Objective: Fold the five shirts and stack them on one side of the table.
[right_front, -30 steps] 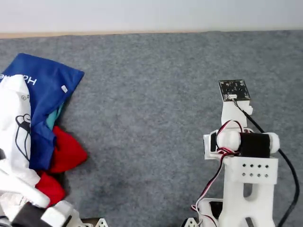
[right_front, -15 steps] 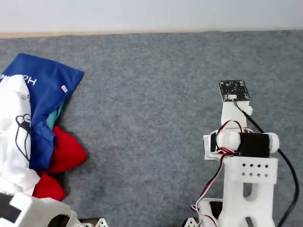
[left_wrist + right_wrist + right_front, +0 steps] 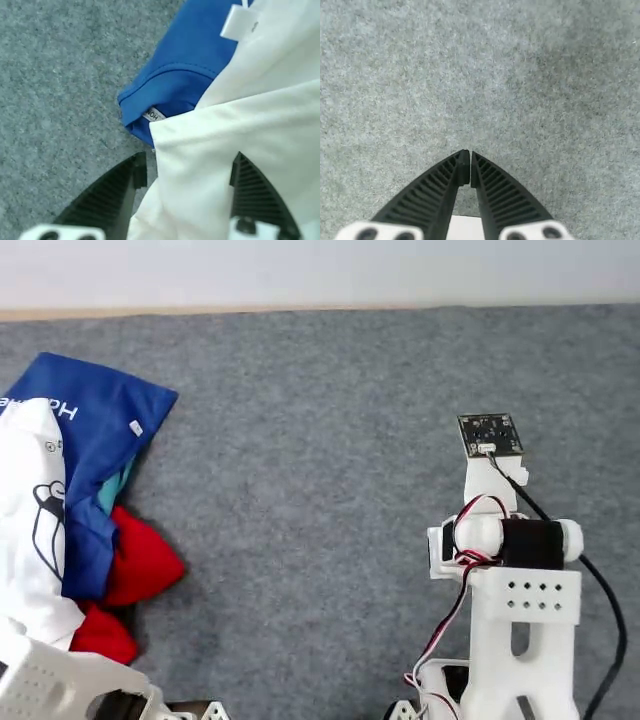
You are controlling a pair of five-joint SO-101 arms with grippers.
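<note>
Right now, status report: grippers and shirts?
Left gripper open astride white shirt. Right gripper shut over grey mat. Shirts heaped, unfolded.

The table covering (image 3: 320, 440) is grey felt-like cloth, matt, with a rough, fibrous nap. The blue shirt (image 3: 100, 430), white shirt (image 3: 25, 520) and red shirt (image 3: 140, 565) are soft knit cloth, matt and smooth; the blue shirt carries a small white woven label (image 3: 156, 114). The arm housings (image 3: 525, 600) are white plastic with a dull, smooth finish. The left gripper (image 3: 189, 162) and right gripper (image 3: 470, 161) have black plastic fingers (image 3: 445, 195), matt, with ribbed faces. The cable (image 3: 600, 590) is black and slightly glossy.
</note>
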